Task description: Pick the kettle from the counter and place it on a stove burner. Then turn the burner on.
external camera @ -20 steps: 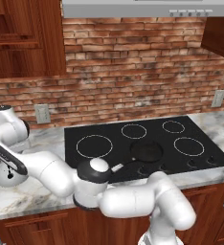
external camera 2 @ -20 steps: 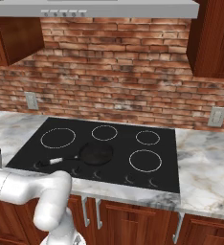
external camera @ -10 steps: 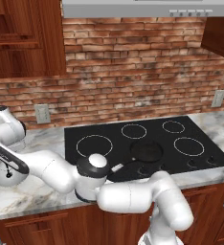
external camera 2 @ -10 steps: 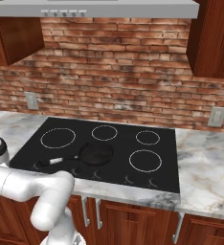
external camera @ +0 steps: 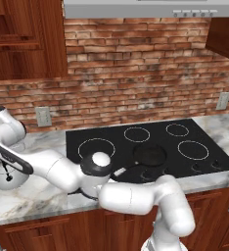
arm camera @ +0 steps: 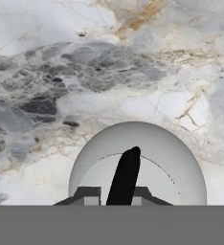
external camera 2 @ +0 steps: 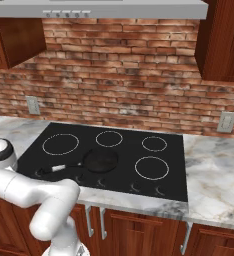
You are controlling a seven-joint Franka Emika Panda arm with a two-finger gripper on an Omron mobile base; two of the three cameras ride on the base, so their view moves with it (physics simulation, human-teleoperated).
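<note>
The pincer has just snapped together on the kettle by its black handle, kettle sitting on the surface near its left end. Grip made; lifting toward the stove burner looks next.

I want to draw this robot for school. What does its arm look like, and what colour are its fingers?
The arm is glossy white, made of thick rounded tube segments like fat sausages. Dark, nearly black bands sit at the joints, such as the ring under the round white cap. No loose cables or writing show. The fingers are small, dark grey and blocky with lighter grey faces.
</note>
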